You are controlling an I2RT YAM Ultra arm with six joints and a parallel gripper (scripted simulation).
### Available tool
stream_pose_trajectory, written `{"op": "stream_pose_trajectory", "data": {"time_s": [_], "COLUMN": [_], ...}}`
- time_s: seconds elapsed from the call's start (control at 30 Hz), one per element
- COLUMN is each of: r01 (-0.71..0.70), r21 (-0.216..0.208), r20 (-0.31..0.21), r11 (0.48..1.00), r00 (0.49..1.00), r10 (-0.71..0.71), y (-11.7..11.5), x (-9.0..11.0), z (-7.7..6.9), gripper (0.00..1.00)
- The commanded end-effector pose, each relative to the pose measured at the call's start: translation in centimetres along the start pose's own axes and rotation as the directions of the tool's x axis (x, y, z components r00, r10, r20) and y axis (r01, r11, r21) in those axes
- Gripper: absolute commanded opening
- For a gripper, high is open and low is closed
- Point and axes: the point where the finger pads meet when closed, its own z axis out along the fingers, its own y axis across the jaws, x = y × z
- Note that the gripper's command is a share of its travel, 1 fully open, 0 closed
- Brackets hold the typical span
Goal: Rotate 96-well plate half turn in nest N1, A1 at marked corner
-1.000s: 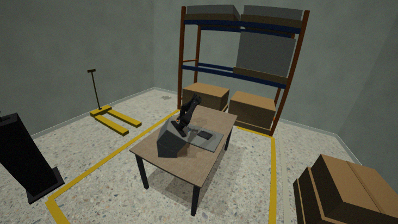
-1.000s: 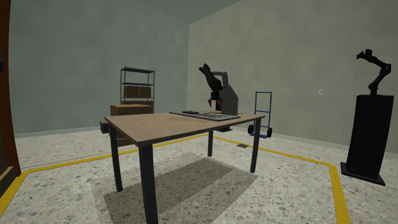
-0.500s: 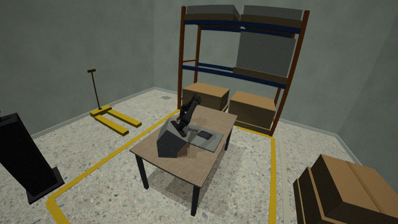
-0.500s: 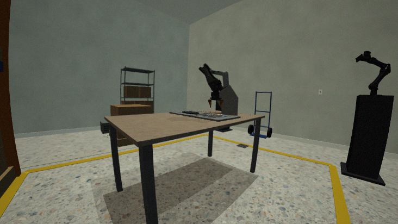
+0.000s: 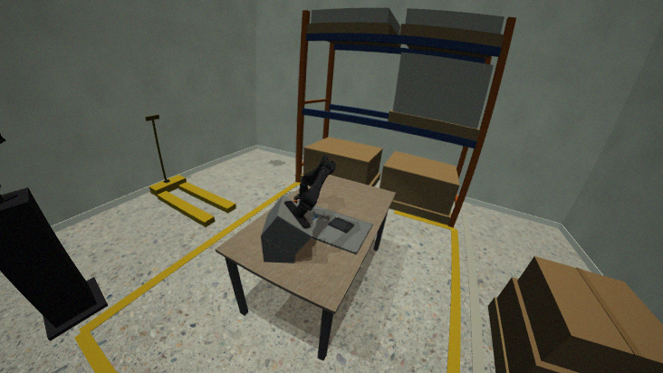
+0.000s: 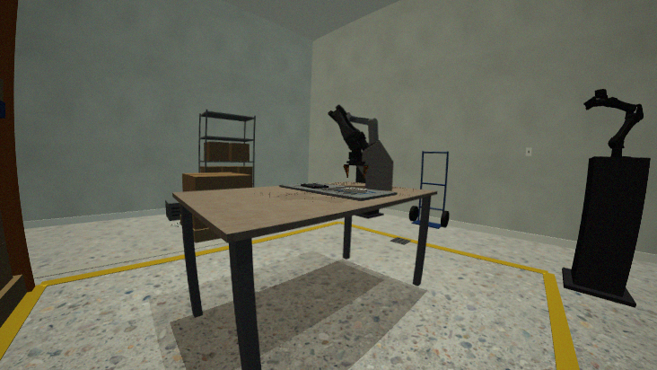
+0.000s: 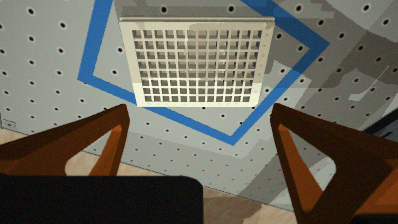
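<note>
Misalignment is my main worry: the plate point(image 7: 196, 61) lies skewed inside the blue taped outline point(image 7: 90, 55) on the table point(image 5: 324, 282), so a careless descent could catch a corner. My gripper point(image 7: 199, 111) hangs above its near edge, fingers wide apart, holding nothing. Cream body, square-celled well grid.

In the wrist view the 96-well plate point(image 7: 196, 62) lies ahead of the spread fingers, but its cut-off corner cannot be made out. The blue taped outline point(image 7: 280, 95) around it runs off the top edge, and both fingers are cropped at the sides (their bases hidden). In the top and exterior views the plate is too small to tell.
</note>
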Motion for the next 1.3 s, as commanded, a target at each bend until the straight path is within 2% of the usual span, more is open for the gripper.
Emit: {"op": "stream_pose_trajectory", "data": {"time_s": [0.0, 0.2, 0.4, 0.47, 0.53, 0.73, 0.97, 1.03, 1.27], "r01": [0.094, 0.29, 0.474, 0.474, 0.532, 0.689, 0.838, 0.838, 0.941], "r21": [0.002, 0.005, 0.009, 0.009, 0.01, 0.013, 0.015, 0.015, 0.017], "r20": [0.018, 0.017, 0.016, 0.016, 0.015, 0.013, 0.01, 0.01, 0.006], "r11": [0.996, 0.957, 0.88, 0.88, 0.847, 0.724, 0.545, 0.545, 0.337], "r00": [0.995, 0.957, 0.88, 0.88, 0.847, 0.724, 0.545, 0.545, 0.337], "r10": [-0.094, -0.29, -0.474, -0.474, -0.532, -0.689, -0.838, -0.838, -0.942], "y": [0.32, 0.32, 0.32, 0.32, 0.32, 0.32, 0.32, 0.32, 0.32], "x": [-0.49, -0.49, -0.49, -0.49, -0.49, -0.49, -0.48, -0.48, -0.48], "z": [-0.65, -0.65, -0.65, -0.65, -0.65, -0.65, -0.65, -0.65, -0.65], "gripper": [1.0, 1.0, 1.0, 1.0, 1.0, 1.0, 1.0, 1.0, 1.0]}}
